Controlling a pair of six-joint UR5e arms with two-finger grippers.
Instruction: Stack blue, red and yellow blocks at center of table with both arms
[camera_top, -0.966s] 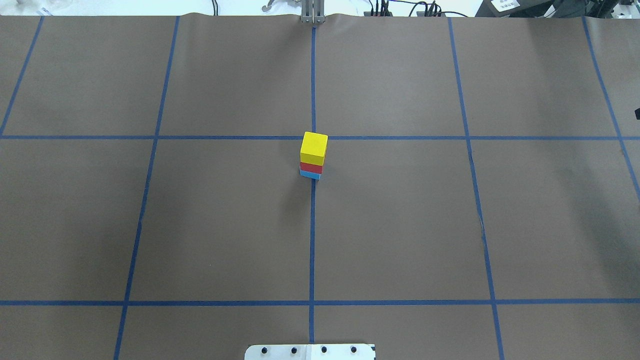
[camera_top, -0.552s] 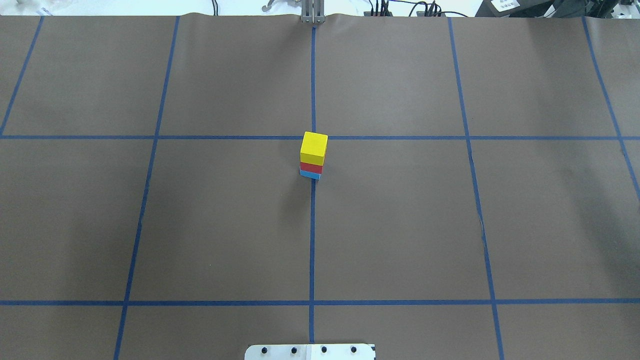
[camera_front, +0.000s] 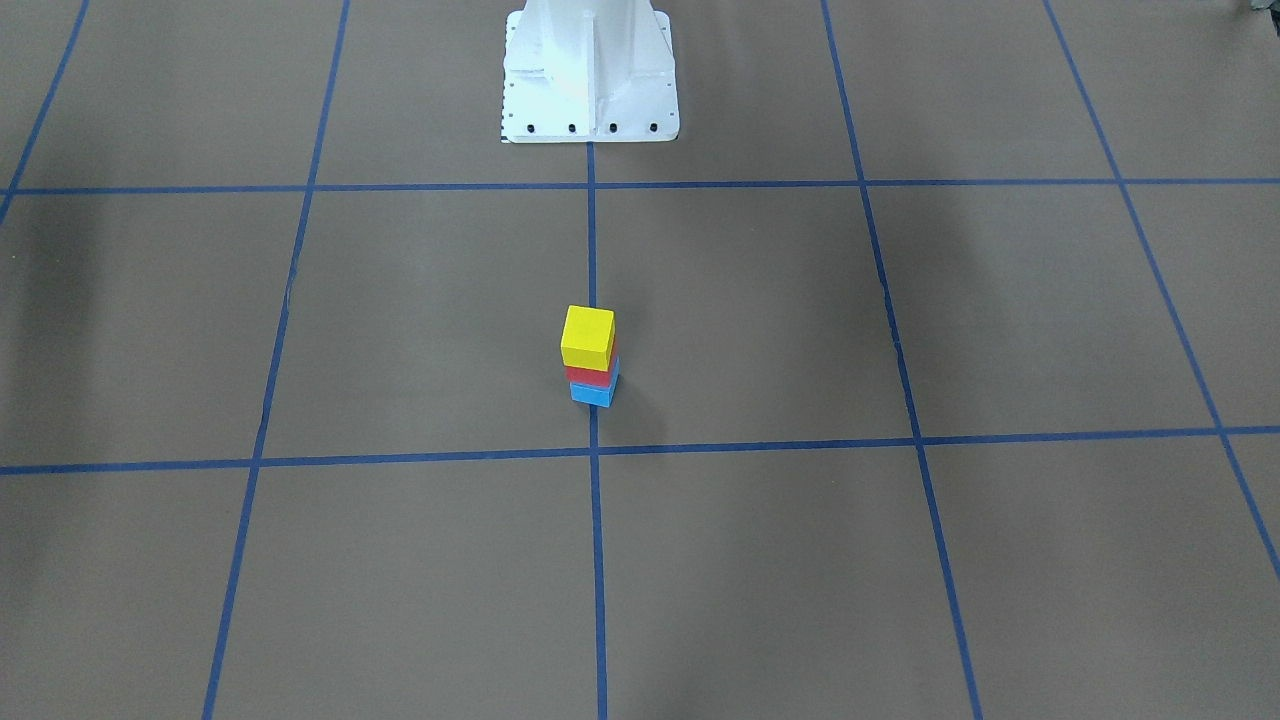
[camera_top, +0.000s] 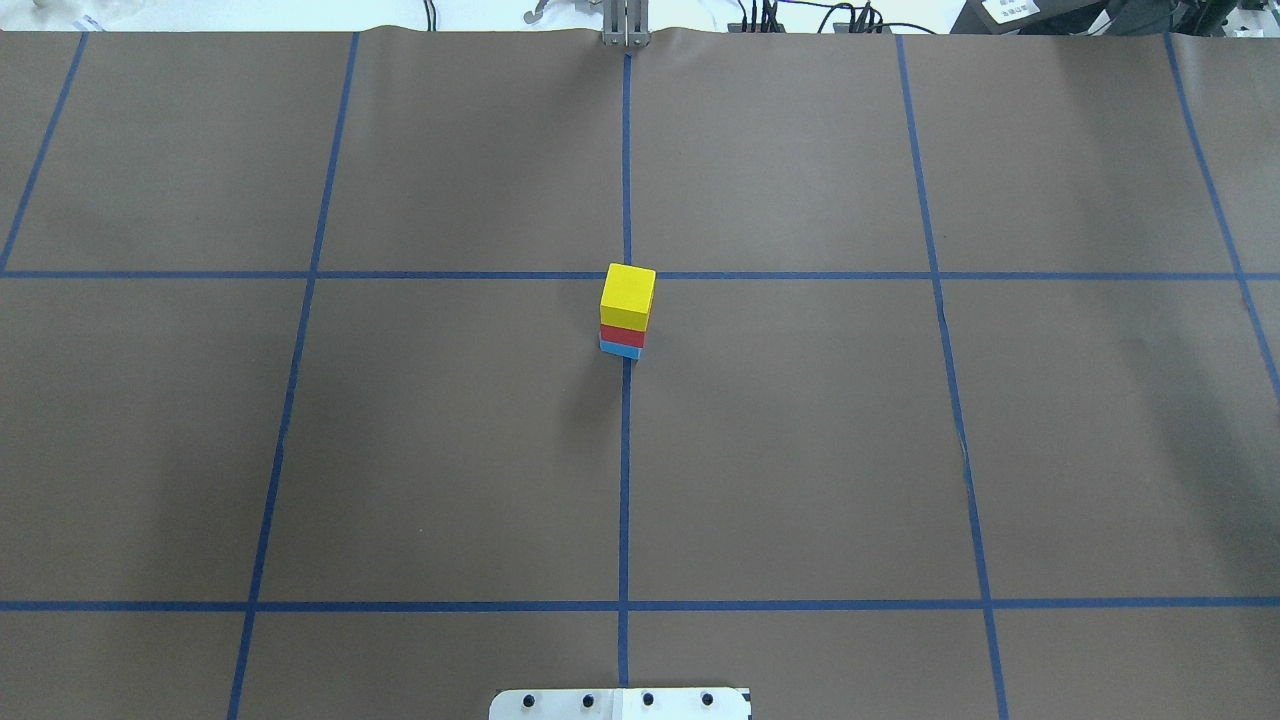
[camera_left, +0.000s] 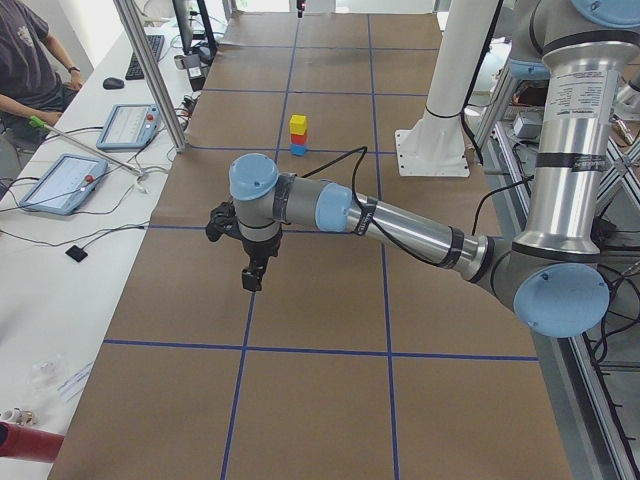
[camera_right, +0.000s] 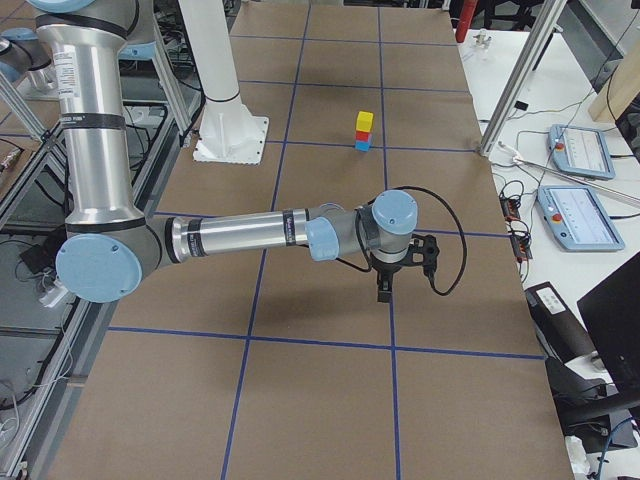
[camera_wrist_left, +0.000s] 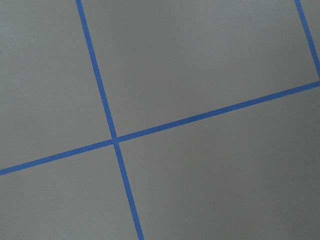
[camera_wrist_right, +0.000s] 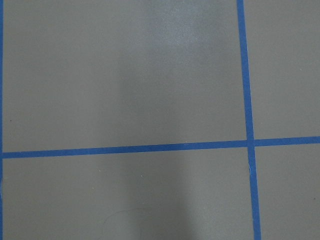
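The three blocks stand as one stack at the table's (camera_top: 800, 450) centre: yellow block (camera_top: 628, 295) on top, red block (camera_top: 622, 336) in the middle, blue block (camera_top: 619, 349) on the table. The front-facing view shows the same order: yellow (camera_front: 587, 337), red (camera_front: 588, 376), blue (camera_front: 592, 393). Nothing touches the stack. My left gripper (camera_left: 255, 275) hangs over the table far from it, seen only in the exterior left view. My right gripper (camera_right: 383, 290) likewise shows in the exterior right view and, small, at the top edge of the exterior left view. Whether either is open or shut I cannot tell. Both wrist views hold only tape lines.
The white pedestal (camera_front: 590, 70) stands at the robot's edge of the table. A seated person (camera_left: 25, 60) and control tablets (camera_left: 60, 180) are at the side bench. More tablets (camera_right: 570, 215) lie beside the other end.
A small dark shape at the overhead view's right edge one second ago has gone out of view. The stack has not moved.
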